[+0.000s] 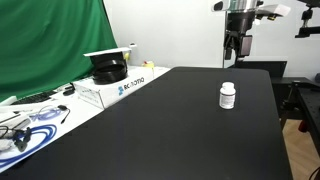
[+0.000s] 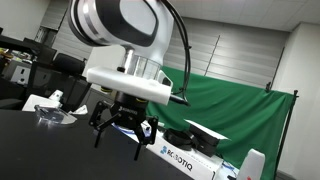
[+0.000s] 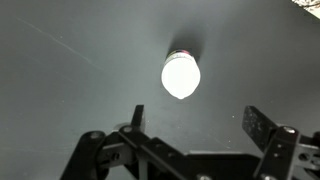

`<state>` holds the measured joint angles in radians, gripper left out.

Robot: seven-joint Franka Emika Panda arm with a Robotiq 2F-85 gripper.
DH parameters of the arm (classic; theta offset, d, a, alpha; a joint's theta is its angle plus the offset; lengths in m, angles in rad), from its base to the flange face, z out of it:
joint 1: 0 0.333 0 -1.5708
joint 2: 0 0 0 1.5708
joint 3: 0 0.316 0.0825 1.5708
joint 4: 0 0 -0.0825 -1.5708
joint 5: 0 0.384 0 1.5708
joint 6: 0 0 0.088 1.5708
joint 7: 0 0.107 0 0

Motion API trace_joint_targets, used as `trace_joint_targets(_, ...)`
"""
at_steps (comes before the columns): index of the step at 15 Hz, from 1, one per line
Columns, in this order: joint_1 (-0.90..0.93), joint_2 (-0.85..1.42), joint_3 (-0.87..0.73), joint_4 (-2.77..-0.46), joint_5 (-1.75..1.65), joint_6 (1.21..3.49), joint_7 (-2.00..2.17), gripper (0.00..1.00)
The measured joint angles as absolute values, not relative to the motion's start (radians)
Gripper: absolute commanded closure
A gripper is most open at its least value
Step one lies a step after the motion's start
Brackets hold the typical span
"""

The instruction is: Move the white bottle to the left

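Clearly, the white bottle (image 1: 228, 95) is standing untouched on the black table (image 1: 170, 130), while the gripper (image 1: 235, 50) is hanging at its twelve o'clock, well apart, with fingers spread wide, so grasping and moving leftwards are waiting to be done.

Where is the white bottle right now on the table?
The white bottle stands upright on the black table, right of centre in an exterior view, below the gripper and not touching it. The wrist view shows it just beyond the open jaws.
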<state>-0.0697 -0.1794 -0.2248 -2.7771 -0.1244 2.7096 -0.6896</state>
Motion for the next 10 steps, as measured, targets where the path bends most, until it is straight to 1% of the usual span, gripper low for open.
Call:
trace_joint_targets(4, -0.055, -0.112, -0.224, -2.773, -0.016, 2.729, -0.773, 0.00)
trace_joint_targets(10, -0.058, -0.017, -0.206, -2.756, 0.061, 2.801, -0.830, 0.00)
